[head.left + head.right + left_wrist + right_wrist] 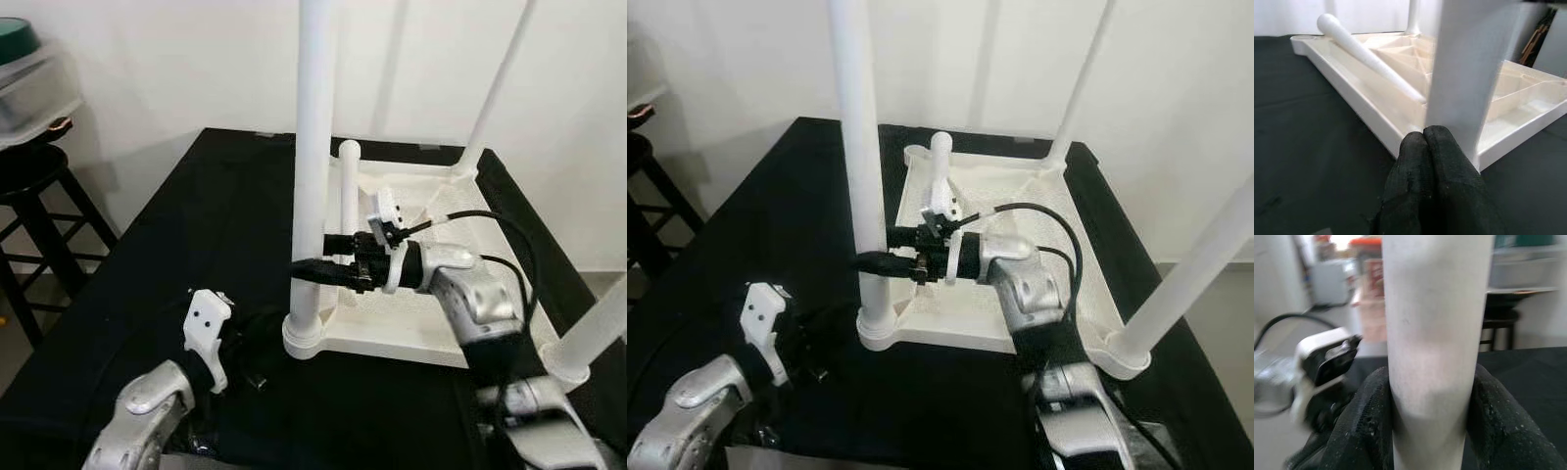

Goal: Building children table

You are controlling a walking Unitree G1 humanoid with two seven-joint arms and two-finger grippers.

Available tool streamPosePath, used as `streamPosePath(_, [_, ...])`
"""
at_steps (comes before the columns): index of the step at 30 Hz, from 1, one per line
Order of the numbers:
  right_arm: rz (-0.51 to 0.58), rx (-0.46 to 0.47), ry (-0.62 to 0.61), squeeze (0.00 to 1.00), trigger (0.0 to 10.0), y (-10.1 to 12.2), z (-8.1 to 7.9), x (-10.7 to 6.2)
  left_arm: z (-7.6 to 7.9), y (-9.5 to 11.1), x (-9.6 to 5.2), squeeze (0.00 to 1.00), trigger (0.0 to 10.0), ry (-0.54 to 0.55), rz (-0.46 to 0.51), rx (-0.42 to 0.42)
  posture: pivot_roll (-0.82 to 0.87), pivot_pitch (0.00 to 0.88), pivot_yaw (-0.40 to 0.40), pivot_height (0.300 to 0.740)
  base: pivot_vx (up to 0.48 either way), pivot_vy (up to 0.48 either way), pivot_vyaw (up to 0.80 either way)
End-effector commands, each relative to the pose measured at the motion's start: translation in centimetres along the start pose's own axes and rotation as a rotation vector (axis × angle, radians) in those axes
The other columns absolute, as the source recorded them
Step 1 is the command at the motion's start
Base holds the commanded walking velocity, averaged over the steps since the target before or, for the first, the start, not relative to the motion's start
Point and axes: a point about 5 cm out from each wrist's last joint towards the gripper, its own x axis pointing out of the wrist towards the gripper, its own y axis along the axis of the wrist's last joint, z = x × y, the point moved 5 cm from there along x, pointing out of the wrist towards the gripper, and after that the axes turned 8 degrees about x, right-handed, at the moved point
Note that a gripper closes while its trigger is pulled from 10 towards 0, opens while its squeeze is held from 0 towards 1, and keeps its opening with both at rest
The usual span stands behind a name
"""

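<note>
Right gripper (315, 266) is clamped around the near-left leg (313, 147), low down, one black finger (1364, 421) each side of it. That leg stands upright in the corner socket of the upside-down white tabletop (392, 338), which sits on the black-covered table (176, 255). Two more legs stand upright in the far-right (500, 83) and near-right (598, 333) corners, and a loose leg (349, 211) lies inside the tabletop, leaning toward the far-left corner. Left gripper (1432, 176) has its fingers pressed together, holding nothing, down on the cloth just beside the gripped leg's corner. Black stool (34, 196) stands off to the left with a plastic bin (29, 88) on it.
</note>
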Motion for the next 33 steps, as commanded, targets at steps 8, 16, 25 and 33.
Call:
streamPosePath(8, [-0.039,0.331,-0.513,0.0,0.0,-7.9,1.4,-0.3,-0.3,-0.1,-0.2,0.0,10.0,-0.016,-0.002,-0.011,-0.01,0.044,-0.031,0.74,0.0,0.0,0.0])
streamPosePath(16, [-0.117,0.27,-0.412,0.0,10.0,-7.8,-0.8,0.8,-0.2,0.0,-0.3,0.0,10.0,0.002,0.004,-0.012,0.01,0.037,-0.028,0.74,0.0,0.0,0.0])
streamPosePath(25, [-0.131,0.12,-0.143,1.0,10.0,-3.8,-0.8,-0.2,0.1,-0.1,-0.4,0.0,10.0,-0.019,-0.009,-0.007,0.03,0.036,-0.026,0.74,0.0,0.0,0.0])
streamPosePath(33, [-0.131,-0.046,-0.005,0.07,10.0,0.9,1.9,-1.2,0.1,-0.1,-0.4,0.0,10.0,-0.018,-0.013,-0.001,0.04,0.034,-0.026,0.74,0.0,0.0,0.0])
